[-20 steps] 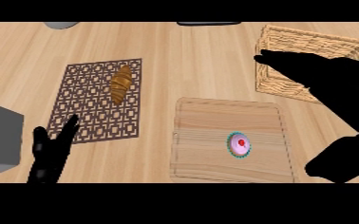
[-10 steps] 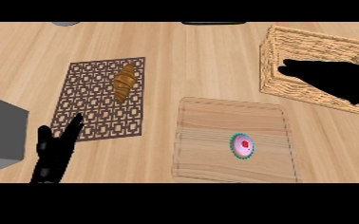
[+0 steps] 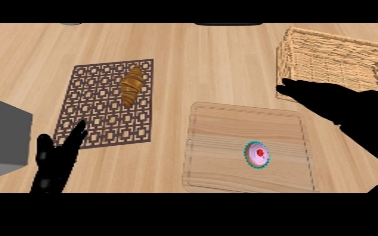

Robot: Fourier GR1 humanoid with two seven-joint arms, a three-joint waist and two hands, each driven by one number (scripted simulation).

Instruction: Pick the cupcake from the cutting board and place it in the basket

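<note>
The cupcake [image 3: 257,155] sits on the cutting board [image 3: 221,130], in the board's right half and nearer to its front edge than to its back edge. It is seen from above: pink-red top w/ a teal frilled rim. Nothing touches it. The cutting board lies near the front edge of the counter [image 3: 207,60], right of centre.

The basket [image 3: 325,65] is wicker and stands at the counter's back right corner, well behind the board.

The right hand [image 3: 325,102] comes in from the right edge and hovers between the basket's front wall and the board's back right corner. Its fingers are stretched out, pointing to the left, not curled; they hold nothing. It is apart from the cupcake. Part of the basket's front wall is hidden by the hand.

The left hand [image 3: 55,162] shows at the front left corner, fingers up and relaxed, spread apart, w/o anything in it. It rests just beside the front left corner of the brown lattice mat [image 3: 96,110].

On this mat, in its back right part, lies a croissant [image 3: 132,85], long side approx. front-to-back. A grey box [image 3: 11,140] stands at the counter's left edge, near the left hand.
</note>
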